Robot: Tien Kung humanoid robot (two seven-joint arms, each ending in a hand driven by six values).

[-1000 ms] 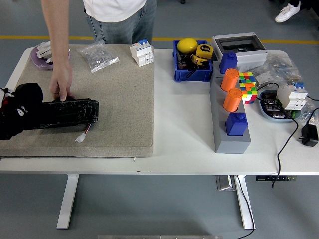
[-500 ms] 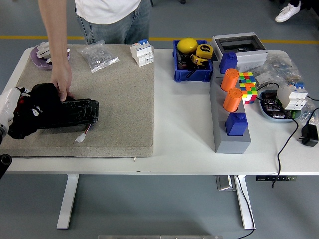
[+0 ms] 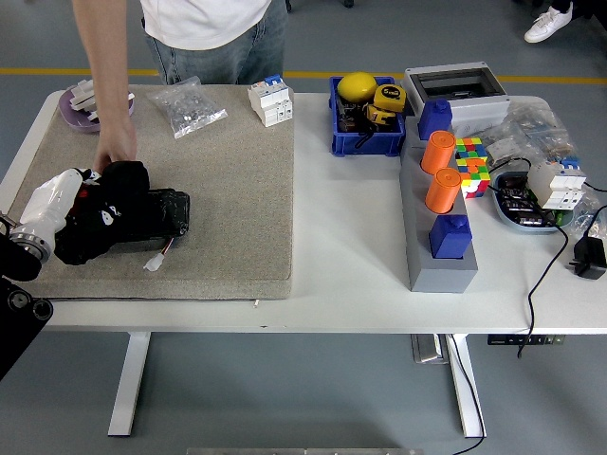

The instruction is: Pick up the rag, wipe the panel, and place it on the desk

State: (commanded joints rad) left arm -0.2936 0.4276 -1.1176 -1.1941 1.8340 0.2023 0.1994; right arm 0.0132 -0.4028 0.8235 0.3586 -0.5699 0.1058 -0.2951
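Note:
A black panel (image 3: 163, 211) lies on the beige mat (image 3: 228, 190) at the left of the table. My left hand (image 3: 57, 210) comes in from the lower left and is shut on a black rag (image 3: 102, 220). The rag is pressed on the left part of the panel and hides most of it. A person stands at the far side with a hand (image 3: 115, 151) resting at the panel's far edge, just above the rag. My right arm is out of view.
On the mat's far side lie a purple dish (image 3: 78, 104), a bag of small parts (image 3: 188, 107) and a white breaker (image 3: 267, 100). A blue bin (image 3: 365, 118), a grey block with orange cylinders (image 3: 438, 223) and cables (image 3: 545, 256) fill the right side.
My left hand has slid the rag rightwards along the panel, from its left end to over its middle. The person's hand has stayed at the panel's far edge.

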